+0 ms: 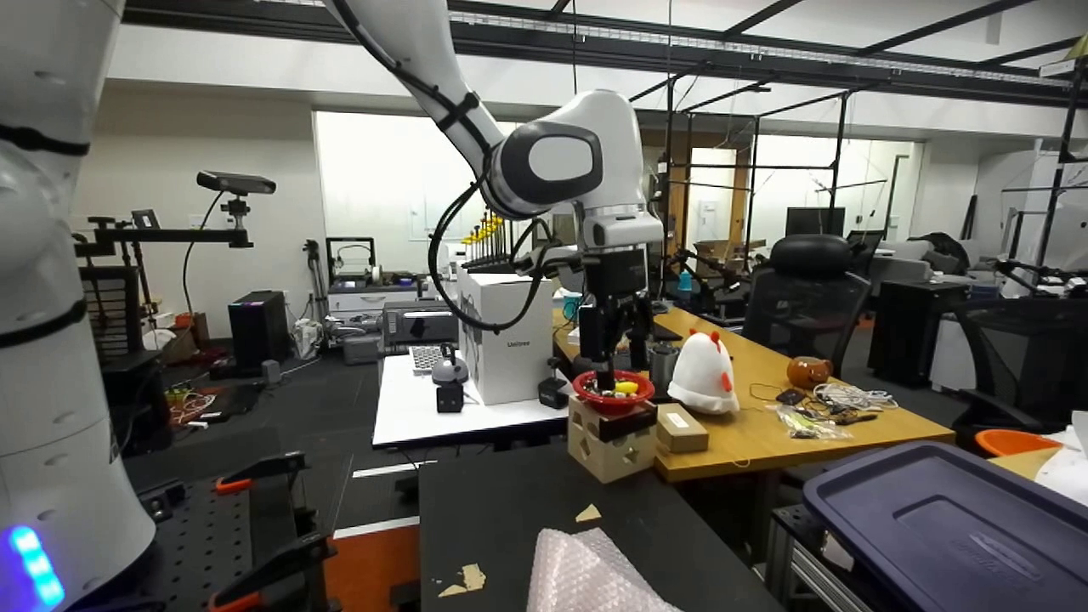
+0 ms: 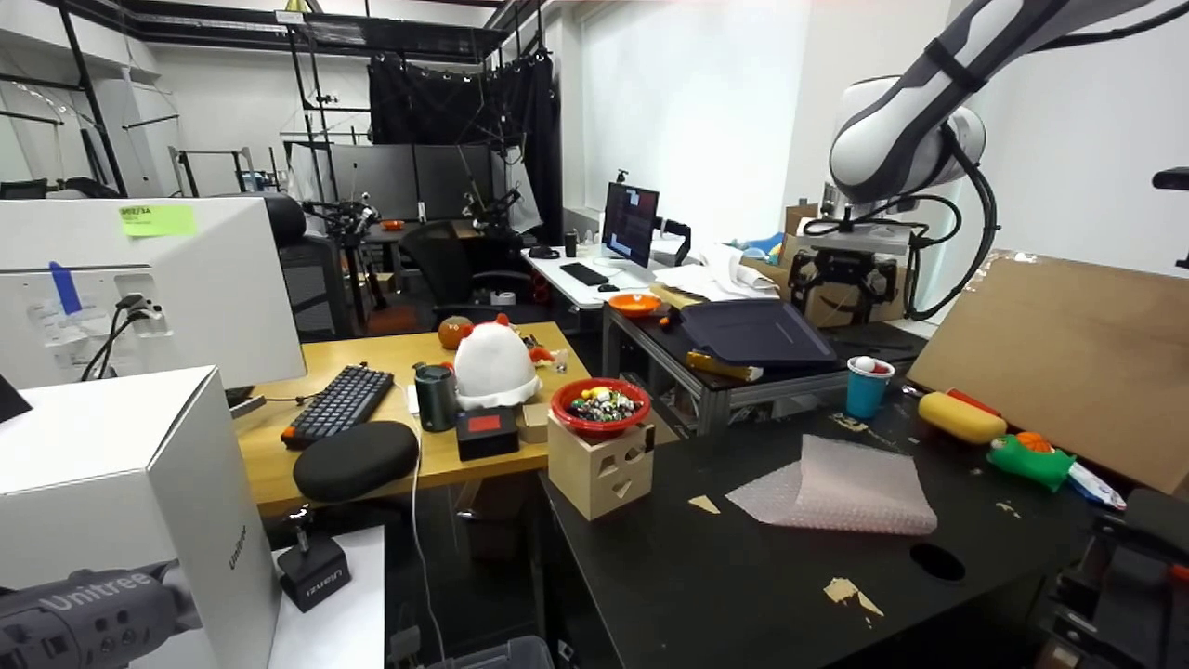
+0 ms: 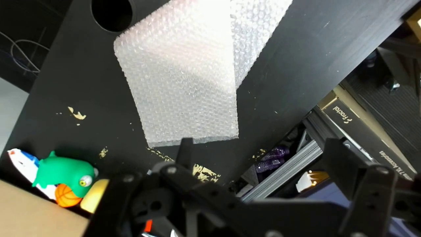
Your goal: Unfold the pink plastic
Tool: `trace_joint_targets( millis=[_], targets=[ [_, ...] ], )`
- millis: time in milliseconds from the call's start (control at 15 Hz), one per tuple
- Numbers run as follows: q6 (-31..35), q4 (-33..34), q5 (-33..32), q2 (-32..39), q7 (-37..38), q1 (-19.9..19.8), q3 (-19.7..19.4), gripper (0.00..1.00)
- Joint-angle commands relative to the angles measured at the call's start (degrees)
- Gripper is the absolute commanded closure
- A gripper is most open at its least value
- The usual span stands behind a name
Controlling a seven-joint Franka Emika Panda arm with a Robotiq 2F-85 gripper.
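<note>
"Where's the pink plastic (image 3: 187,82)?"
"Folded over, between opposite edges of the black surface (image 3: 296,65)."
"And the gripper (image 3: 260,146)?"
"Jaws wide apart, empty — approach step, I'd judge."
"Next?"
"Probably descend, pinch the upper layer — then peel it back."

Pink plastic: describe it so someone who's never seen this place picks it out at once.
Start at the black table in an exterior view. On it, between the wooden box bearing a red bowl and the green toy, lies the pink plastic, folded over on itself. Unlike those neighbours, it is a pale pink sheet covered in small bubbles.
</note>
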Motion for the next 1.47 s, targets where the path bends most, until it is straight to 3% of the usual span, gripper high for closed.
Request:
trace_joint_targets(
  millis=[0,267,467,933,1400],
  targets=[
    [0.0,0.2,-2.7,-0.7,1.4,-5.7,5.8,0.00],
    [-0.9,0.7,-3.3,0.5,1.6,-6.8,6.3,0.00],
    [-1.2,0.6,-11.2,0.6,1.9,-7.0,5.9,0.00],
    [-1.3,12.0,-11.7,11.9,-15.0,-13.9,12.0,0.00],
    [-0.6,23.0,-13.1,22.4,-29.2,-13.6,12.3,0.00]
  ],
)
